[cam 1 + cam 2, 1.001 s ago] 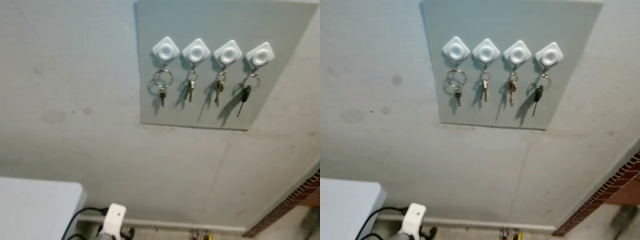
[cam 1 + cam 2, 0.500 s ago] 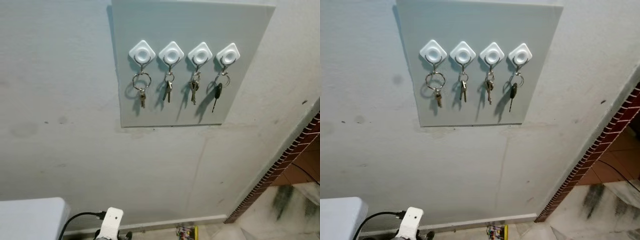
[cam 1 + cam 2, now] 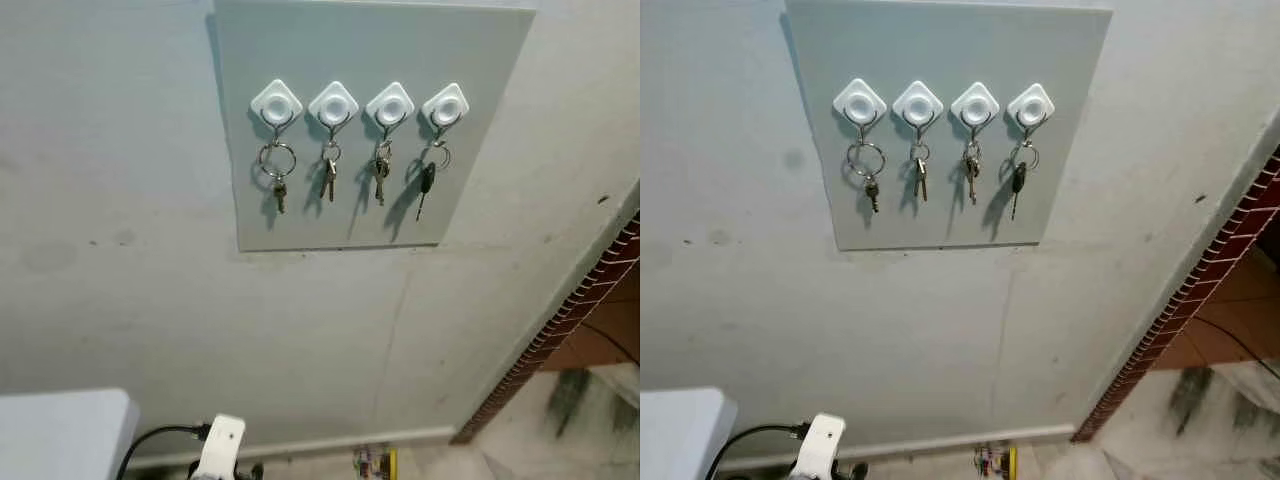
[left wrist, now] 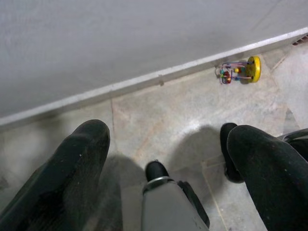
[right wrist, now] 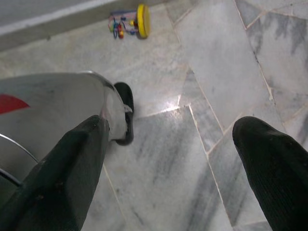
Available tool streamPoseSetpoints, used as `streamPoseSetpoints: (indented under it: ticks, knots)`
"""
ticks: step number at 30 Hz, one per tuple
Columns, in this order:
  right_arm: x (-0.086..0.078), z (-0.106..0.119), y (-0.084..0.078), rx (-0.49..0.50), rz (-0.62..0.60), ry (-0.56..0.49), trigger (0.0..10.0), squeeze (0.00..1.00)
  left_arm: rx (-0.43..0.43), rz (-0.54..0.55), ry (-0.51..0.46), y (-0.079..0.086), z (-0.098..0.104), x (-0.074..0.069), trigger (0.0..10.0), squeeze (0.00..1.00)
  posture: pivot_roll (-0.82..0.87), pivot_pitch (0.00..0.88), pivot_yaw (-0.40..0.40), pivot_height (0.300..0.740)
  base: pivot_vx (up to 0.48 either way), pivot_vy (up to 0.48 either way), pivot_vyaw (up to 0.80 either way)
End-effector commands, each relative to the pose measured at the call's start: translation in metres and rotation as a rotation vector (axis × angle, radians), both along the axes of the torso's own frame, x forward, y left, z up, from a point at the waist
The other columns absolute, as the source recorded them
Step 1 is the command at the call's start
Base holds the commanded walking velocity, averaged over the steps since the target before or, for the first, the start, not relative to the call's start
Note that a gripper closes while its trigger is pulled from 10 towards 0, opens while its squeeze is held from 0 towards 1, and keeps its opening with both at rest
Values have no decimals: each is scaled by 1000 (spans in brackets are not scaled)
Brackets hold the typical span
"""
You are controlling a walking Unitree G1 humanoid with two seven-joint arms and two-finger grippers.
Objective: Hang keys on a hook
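Observation:
A grey board (image 3: 370,215) on the wall carries a row of white diamond-shaped hooks, from the leftmost hook (image 3: 276,102) to the rightmost hook (image 3: 446,105). Each hook holds keys: a key on a large ring (image 3: 277,168) at the left, two small key sets (image 3: 328,172) (image 3: 381,172) in the middle, and a black-headed key (image 3: 426,184) at the right. My left gripper (image 4: 166,159) hangs low over the floor, open and holding nothing. My right gripper (image 5: 178,163) also hangs over the marble floor, open and holding nothing.
A white surface corner (image 3: 60,435) sits at the lower left, with my left gripper and its black cable (image 3: 215,450) beside it. A small colourful toy (image 3: 375,462) lies at the wall's foot. A brick edge (image 3: 570,320) runs along the right.
The camera has moved: the key board has shifted left and looks smaller and less tilted, and more of the brick edge and floor at the right has come into view.

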State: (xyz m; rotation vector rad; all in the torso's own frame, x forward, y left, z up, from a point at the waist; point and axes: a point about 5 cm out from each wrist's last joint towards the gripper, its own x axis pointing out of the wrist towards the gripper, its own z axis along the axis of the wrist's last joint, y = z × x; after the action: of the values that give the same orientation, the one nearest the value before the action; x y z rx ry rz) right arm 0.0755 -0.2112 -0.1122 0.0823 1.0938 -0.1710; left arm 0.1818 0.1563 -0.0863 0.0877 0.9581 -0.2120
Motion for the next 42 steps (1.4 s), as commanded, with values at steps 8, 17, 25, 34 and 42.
streamPoseSetpoints:
  ticks: [8,17,25,34,42]
  knots:
    - [-6,-4,10,30,-14,43,10000,0,-1,4,7,1,0,0,10000,0,-33,0,-8,740,-309,0,0]
    - [-7,-5,13,35,-26,55,10000,0,-2,8,4,2,0,0,10000,0,-33,0,-8,740,-289,0,0]
    - [-11,-5,9,33,-37,62,10000,0,-2,10,-2,2,1,2,10000,0,-33,0,-7,740,-170,0,0]
    - [-11,-5,11,43,-56,55,10000,0,-6,26,-10,3,2,3,10000,0,-33,0,-6,740,0,0,0]
    - [-10,-4,8,46,-78,44,10000,0,-7,39,-14,4,2,4,10000,0,-35,0,-2,740,0,0,0]
